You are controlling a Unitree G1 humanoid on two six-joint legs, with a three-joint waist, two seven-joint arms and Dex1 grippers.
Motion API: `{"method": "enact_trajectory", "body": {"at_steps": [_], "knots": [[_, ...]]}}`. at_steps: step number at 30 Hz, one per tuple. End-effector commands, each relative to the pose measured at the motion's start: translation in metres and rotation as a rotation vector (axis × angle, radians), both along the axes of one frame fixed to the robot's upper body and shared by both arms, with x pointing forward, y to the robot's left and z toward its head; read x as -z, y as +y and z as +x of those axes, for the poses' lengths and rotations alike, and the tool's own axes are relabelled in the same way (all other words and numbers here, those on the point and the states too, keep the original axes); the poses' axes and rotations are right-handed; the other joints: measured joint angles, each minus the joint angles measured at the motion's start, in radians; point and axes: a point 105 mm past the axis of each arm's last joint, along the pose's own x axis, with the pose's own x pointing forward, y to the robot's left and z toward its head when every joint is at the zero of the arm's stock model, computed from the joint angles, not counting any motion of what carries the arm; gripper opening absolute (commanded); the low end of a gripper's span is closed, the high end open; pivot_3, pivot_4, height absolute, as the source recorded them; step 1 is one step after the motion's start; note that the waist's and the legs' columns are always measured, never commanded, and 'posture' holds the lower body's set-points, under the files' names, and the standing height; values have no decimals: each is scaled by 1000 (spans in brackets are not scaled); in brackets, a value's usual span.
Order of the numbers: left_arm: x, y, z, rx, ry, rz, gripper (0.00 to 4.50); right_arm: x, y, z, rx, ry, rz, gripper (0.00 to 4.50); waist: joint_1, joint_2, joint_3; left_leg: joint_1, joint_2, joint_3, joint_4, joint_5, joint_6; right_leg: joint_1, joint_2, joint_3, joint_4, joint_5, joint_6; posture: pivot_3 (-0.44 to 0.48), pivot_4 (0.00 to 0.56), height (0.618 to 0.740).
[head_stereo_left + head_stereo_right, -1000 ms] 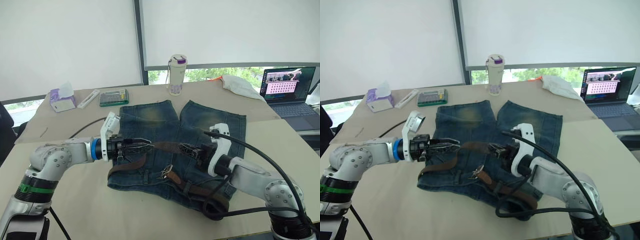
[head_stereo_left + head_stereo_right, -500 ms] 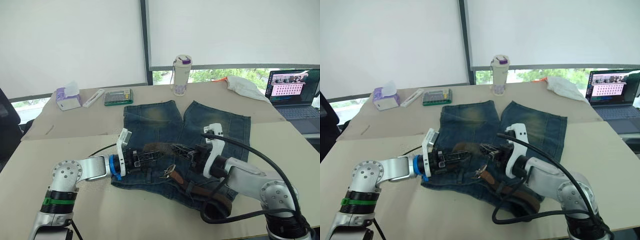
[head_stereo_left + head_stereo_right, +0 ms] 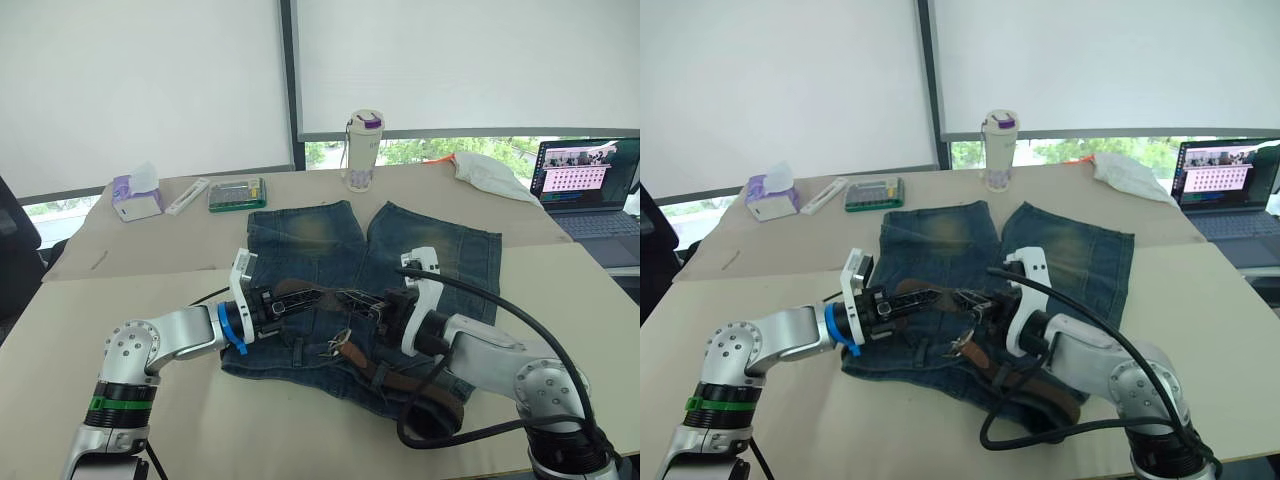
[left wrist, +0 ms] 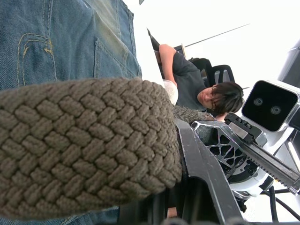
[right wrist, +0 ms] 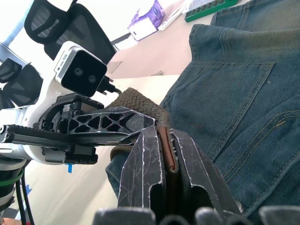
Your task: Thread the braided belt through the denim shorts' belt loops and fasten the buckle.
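Two grippers meet over the middle of the denim shorts [image 3: 420, 245], which lie flat on the tan table [image 3: 150, 400], dark blue with faded yellowish patches on both legs, the legs pointing toward the window and the waistband nearest the robot. The braided belt [image 3: 300, 293] is a greyish brown woven strap; one stretch of it rises off the denim in a low arch between the two grippers, while the rest runs along the waistband and ends in a loose coil at the near right corner of the shorts. Its silver buckle [image 3: 337, 344] lies on the denim just below the arch. The left gripper [image 3: 300, 303] is clenched on the braided strap, which fills the space in front of its wrist camera, with one black finger [image 4: 206, 183] pressed against the weave. The right gripper [image 3: 372, 304] is clamped on the belt too: its two scratched fingers [image 5: 143, 173] squeeze the strap's brown edge between them, right beside the left gripper's lattice finger. A person sits behind the table in the left wrist view. Farther back stand a bottle [image 3: 361, 150], a tissue pack [image 3: 135, 196] and a laptop [image 3: 590, 190].
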Motion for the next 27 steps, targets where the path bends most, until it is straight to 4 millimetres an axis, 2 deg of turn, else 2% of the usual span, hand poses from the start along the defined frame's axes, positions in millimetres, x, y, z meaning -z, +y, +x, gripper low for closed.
{"method": "enact_trajectory", "body": {"at_steps": [1, 3, 5, 7, 10, 17, 23, 27], "knots": [[-8, 0, 3, -22, -31, -3, 0, -15, 7, -1, -44, -143, -54, 1175, 0, 0, 0, 0, 0, 0, 0, 0, 0, 0, 0, 0, 0, 0, 0, 0, 150, 740], [-4, 13, 11, -88, 3, 9, 0, -11, 6, 1, -48, -290, -231, 1840, 0, 0, 0, 0, 0, 0, 0, 0, 0, 0, 0, 0, 0, 0, 0, 0, 150, 740], [-1, 24, 15, -133, 24, 25, 0, -5, 6, 0, -92, -375, -329, 2536, 1, 0, 0, 0, -1, 0, 0, 0, 0, -1, 1, 0, 0, 0, 0, 0, 150, 740], [5, 35, 19, -179, 51, 59, 0, -2, 5, -2, -150, -435, -383, 2536, -2, 0, 0, 0, -1, 1, 0, 0, 0, -1, 2, -1, -1, 0, 0, 0, 150, 740], [15, 56, 23, -263, 99, 111, 0, 17, 1, -8, -357, -569, -609, 2536, -1, 0, 0, 0, -1, 1, 0, 0, -1, -1, 1, 0, 0, 0, 0, 0, 150, 740], [22, 68, 19, -301, 125, 175, 0, 39, 13, -20, -703, -731, -766, 2536, 4, -2, 0, 0, -1, 1, 0, 0, -1, -1, 1, 0, -1, 0, 0, 0, 150, 740], [22, 78, 17, -332, 131, 193, 0, 56, 26, -13, -838, -812, -895, 2536, 11, -2, 0, 0, -1, 1, 0, 0, -1, -1, 1, 0, -2, 0, 0, 0, 150, 740], [21, 82, 12, -331, 133, 195, 0, 73, 24, -1, -866, -783, -1012, 2536, 14, -2, 0, 1, -1, 1, 0, 0, -2, -2, 1, 0, -1, 0, 0, 0, 150, 740]]}}
